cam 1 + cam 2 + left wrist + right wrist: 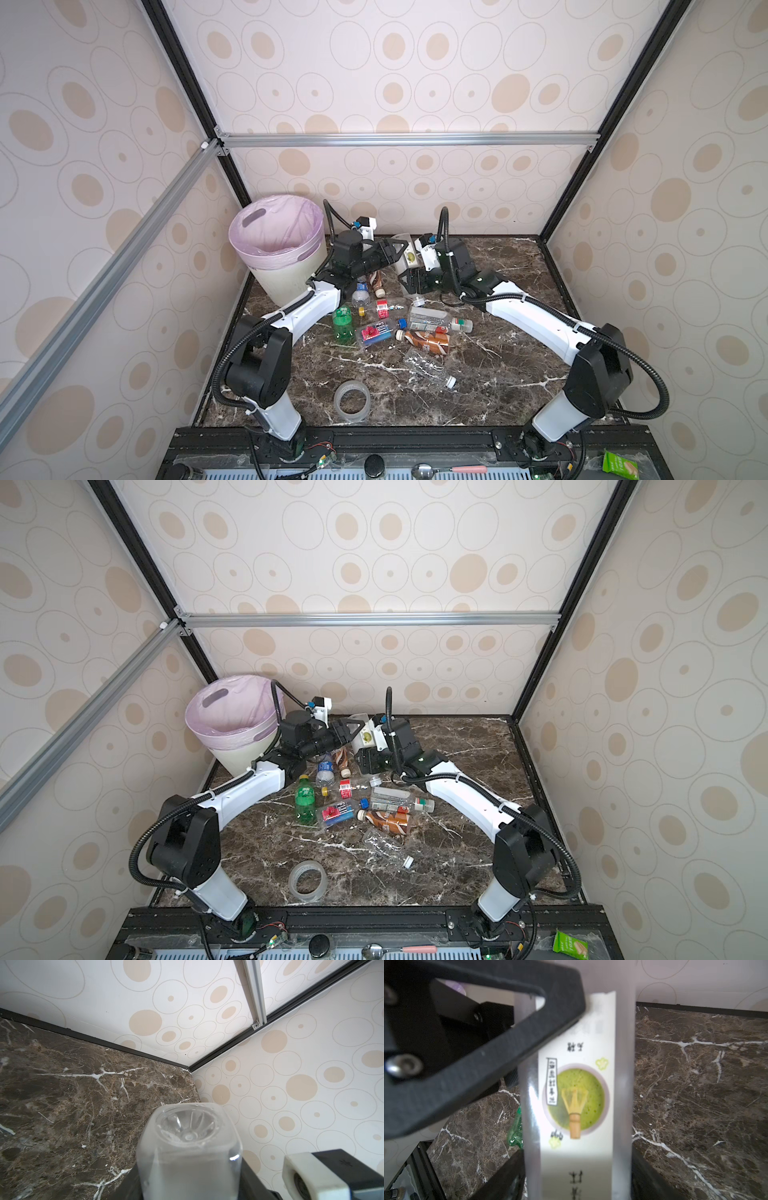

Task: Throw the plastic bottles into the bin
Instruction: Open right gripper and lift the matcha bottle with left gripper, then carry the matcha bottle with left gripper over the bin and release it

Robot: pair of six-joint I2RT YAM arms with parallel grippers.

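Note:
A square clear bottle with a white matcha label (406, 252) (365, 734) (577, 1095) hangs above the back of the marble table, between the two arms. My left gripper (397, 250) (351, 729) (187, 1180) is shut on it; the bottle's base (187, 1132) sticks out past the jaws. My right gripper (409, 277) (366, 759) (577, 1167) flanks the same bottle lower down; I see no clear gap, nor a clear grip. The lilac-lined cream bin (291, 278) (235, 756) stands at the back left. Several plastic bottles lie mid-table, among them a green one (343, 326) (304, 802) and a brown-wrapped one (430, 341).
A clear tape ring (352, 401) (307, 880) lies near the front of the table. A crushed clear bottle (428, 368) lies to its right. Patterned walls close three sides. On the front rail lie a spoon (446, 469) and a green packet (619, 465).

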